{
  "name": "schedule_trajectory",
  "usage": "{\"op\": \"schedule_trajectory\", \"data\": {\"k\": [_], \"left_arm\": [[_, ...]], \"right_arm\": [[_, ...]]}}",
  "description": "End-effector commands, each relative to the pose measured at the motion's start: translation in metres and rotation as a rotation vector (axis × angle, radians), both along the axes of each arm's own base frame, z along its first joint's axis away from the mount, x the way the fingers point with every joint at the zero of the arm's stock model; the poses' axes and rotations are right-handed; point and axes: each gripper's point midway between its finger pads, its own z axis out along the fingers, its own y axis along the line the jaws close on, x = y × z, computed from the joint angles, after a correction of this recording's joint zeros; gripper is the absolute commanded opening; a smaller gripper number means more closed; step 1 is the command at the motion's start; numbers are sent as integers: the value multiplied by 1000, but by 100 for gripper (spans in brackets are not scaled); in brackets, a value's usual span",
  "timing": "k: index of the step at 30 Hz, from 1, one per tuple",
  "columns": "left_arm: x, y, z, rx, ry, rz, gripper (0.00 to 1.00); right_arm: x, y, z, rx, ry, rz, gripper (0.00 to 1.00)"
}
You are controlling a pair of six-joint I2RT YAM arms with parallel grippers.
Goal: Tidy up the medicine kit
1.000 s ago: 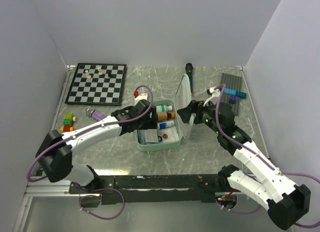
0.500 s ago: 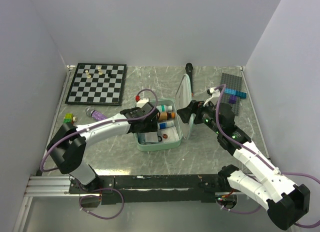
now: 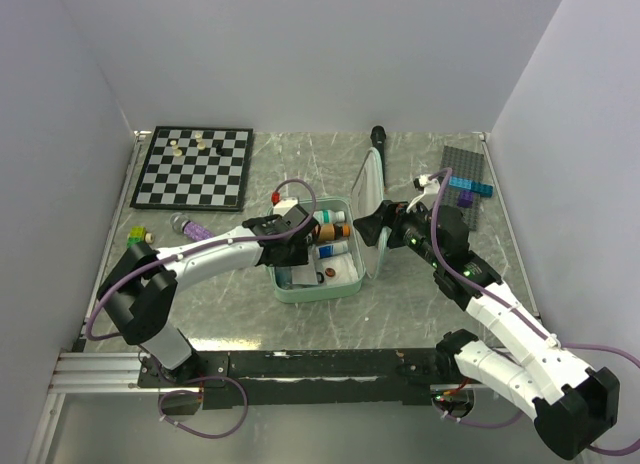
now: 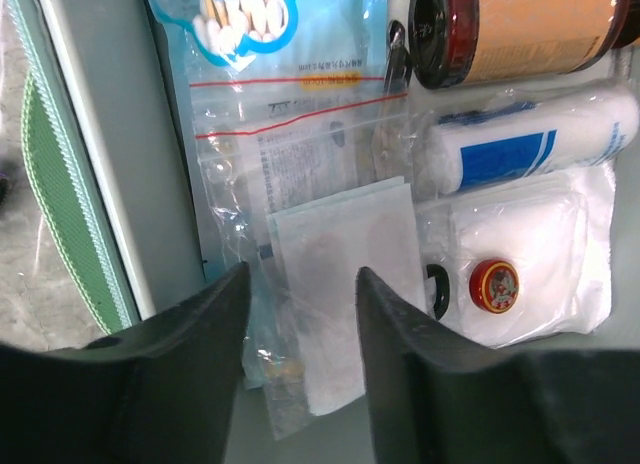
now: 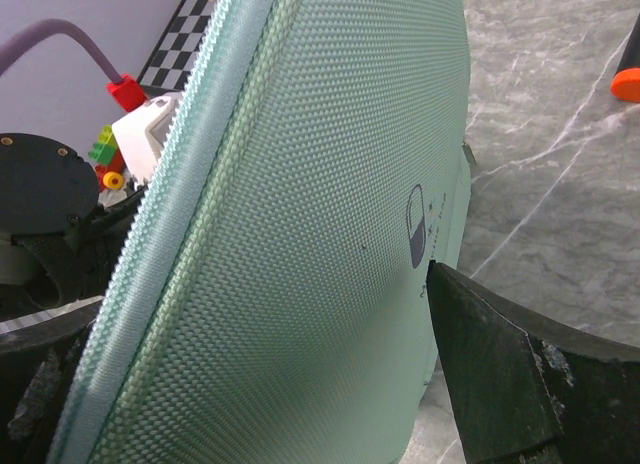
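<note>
At the middle of the grey marbled tabletop (image 3: pixel 420 314), the mint-green, rounded-rectangular woven-fabric medicine kit (image 3: pixel 312 295) lies open, its lid (image 5: pixel 330 184) stood upright between the right arm's wide-open fingers (image 5: pixel 510 384). The left arm's fingers (image 4: pixel 170 354) hang apart and empty over a white paper sachet (image 4: pixel 345 274) on a crinkly clear zip bag (image 4: pixel 270 124), beside a glossy brown bottle (image 4: pixel 520 29), a soft white roll (image 4: pixel 530 144) and a small red round tin (image 4: pixel 494 282). Packing looks well along, with tidying the flat packets and zipping shut seemingly left.
</note>
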Motion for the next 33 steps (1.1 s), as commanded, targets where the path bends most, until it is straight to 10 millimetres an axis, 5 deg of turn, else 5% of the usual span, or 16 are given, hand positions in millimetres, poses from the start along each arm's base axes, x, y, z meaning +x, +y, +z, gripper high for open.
{"op": "schedule_trajectory", "data": {"k": [1,15,24,33], "left_arm": [[0,-5,8,-40,-12,-22,46],[0,-6,22,-72,-43,-30,1],[-1,-15,52,-165,-100,-82,1],[3,-19,132,-346,-273,-79,1]], "right_arm": [[-2,-5,-26,-51,62,-4,100],[-1,-6,-27,-53,66,-7,100],[-3,-7,-25,-54,62,-11,100],[-7,-10,-26,-52,65,-12,100]]}}
